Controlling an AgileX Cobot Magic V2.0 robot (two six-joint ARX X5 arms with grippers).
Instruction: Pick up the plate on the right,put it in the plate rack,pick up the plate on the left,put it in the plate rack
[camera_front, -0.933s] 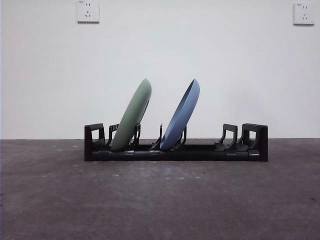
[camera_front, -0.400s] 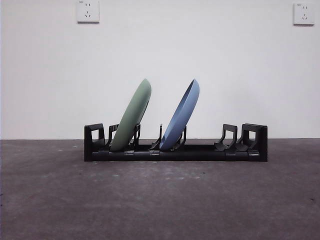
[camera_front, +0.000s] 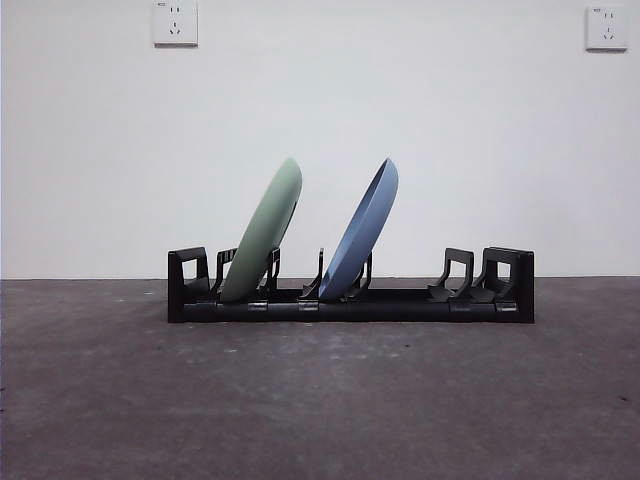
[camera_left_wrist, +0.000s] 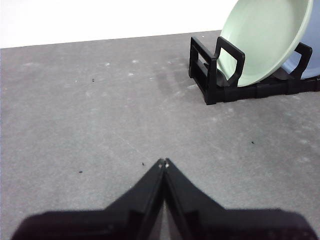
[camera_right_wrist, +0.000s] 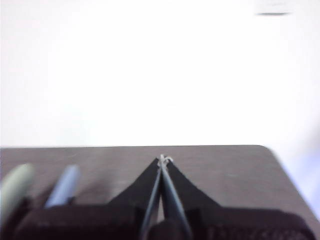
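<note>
The black plate rack (camera_front: 400, 303) lies across the middle of the table in the front view. A pale green plate (camera_front: 264, 232) leans in its left slots and a blue plate (camera_front: 362, 232) leans in the slots beside it, both tilted to the right. My left gripper (camera_left_wrist: 163, 163) is shut with nothing in it, off the rack's end (camera_left_wrist: 204, 70) where the green plate (camera_left_wrist: 262, 37) stands. My right gripper (camera_right_wrist: 162, 160) is shut and empty, raised away from the rack, with the rims of the green plate (camera_right_wrist: 15, 185) and blue plate (camera_right_wrist: 62, 186) showing blurred beside it.
The grey table (camera_front: 320, 400) stretches in front of the rack. A white wall stands behind, with sockets (camera_front: 175, 22) at the upper left and upper right (camera_front: 607, 27). The rack's right slots (camera_front: 458, 272) hold nothing.
</note>
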